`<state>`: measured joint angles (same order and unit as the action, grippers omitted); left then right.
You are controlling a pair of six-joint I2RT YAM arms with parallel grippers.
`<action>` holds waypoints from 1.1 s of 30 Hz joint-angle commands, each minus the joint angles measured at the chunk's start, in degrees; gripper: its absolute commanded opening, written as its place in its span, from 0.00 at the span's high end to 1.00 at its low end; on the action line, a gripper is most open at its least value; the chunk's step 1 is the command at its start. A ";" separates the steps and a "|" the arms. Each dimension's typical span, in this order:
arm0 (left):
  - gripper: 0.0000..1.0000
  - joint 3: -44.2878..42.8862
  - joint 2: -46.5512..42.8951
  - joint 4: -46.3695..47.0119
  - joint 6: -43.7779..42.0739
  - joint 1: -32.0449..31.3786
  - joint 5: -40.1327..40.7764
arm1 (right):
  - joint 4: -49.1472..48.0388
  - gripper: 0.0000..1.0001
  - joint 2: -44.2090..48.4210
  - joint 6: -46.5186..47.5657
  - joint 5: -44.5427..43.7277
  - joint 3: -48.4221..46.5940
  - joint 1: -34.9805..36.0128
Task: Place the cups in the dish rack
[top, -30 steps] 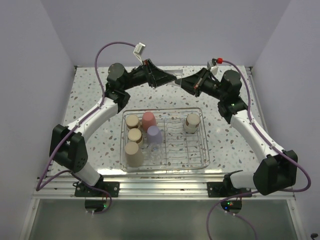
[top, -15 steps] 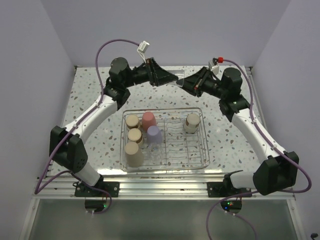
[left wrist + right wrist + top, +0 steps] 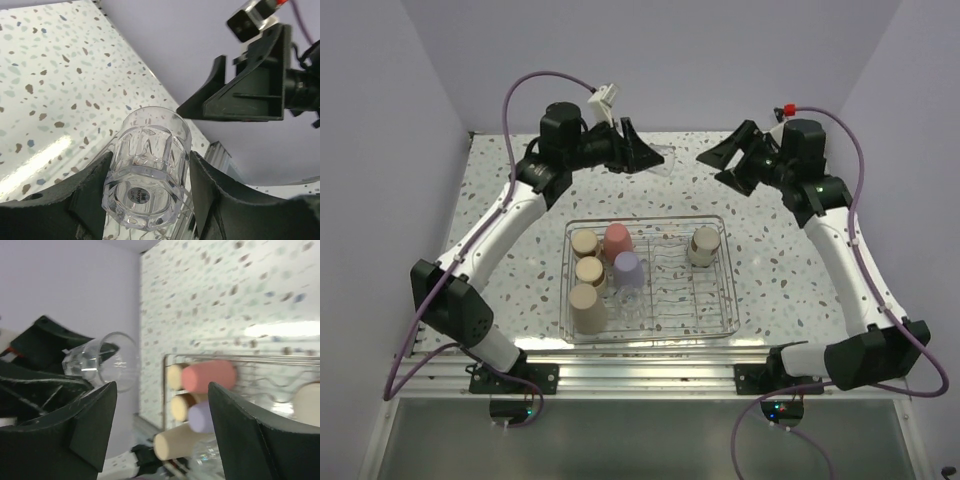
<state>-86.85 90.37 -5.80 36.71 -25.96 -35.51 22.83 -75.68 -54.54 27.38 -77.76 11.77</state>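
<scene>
A clear cup (image 3: 147, 170) lies sideways in mid-air between the fingers of my left gripper (image 3: 150, 172), which is shut on it. From above, that left gripper (image 3: 655, 158) and the clear cup (image 3: 670, 162) hang over the back of the table. My right gripper (image 3: 720, 168) stands open and empty a short gap to the right of it. The right wrist view looks between its spread fingers at the clear cup (image 3: 107, 362) and down at the dish rack (image 3: 200, 357). The dish rack (image 3: 732, 290) holds a red-pink cup (image 3: 617, 240), a lavender cup (image 3: 628, 268), a tall tan cup (image 3: 587, 308) and three brown cups.
The brown cups (image 3: 584, 243) (image 3: 590, 271) stand in the rack's left column, with another (image 3: 703, 245) at its right. Something clear sits low beside the tan cup. Purple walls close the speckled table (image 3: 500, 230) at the back and sides. The arm bases stand at the near edge.
My right gripper has opened, let go of the clear cup and drawn back to the right. The left gripper keeps the cup and has pulled slightly left.
</scene>
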 commanded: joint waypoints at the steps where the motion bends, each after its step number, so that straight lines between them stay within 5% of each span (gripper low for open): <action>1: 1.00 -8.67 0.85 -12.01 -11.09 -2.51 4.98 | 20.38 0.23 1.06 15.31 -14.78 -10.19 -0.70; 6: 1.00 -22.47 7.36 -29.05 -20.26 -14.20 10.71 | 28.23 0.22 1.76 19.74 -23.58 -12.68 -0.78; 14: 1.00 -21.08 12.28 -36.20 -27.30 -27.46 18.01 | 33.85 0.15 6.59 23.17 -34.83 -11.45 -0.78; 22: 1.00 -13.98 17.03 -35.77 -29.94 -33.45 20.03 | 38.87 0.02 9.49 23.87 -40.29 -10.05 -0.87; 33: 1.00 -11.15 23.45 -32.96 -31.26 -36.36 23.46 | 42.56 0.02 12.31 25.36 -43.02 -9.26 -1.05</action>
<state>-97.38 113.27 -41.19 7.38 -61.78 -13.98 63.55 -64.66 -30.26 -13.17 -87.50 10.94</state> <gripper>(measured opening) 0.608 0.983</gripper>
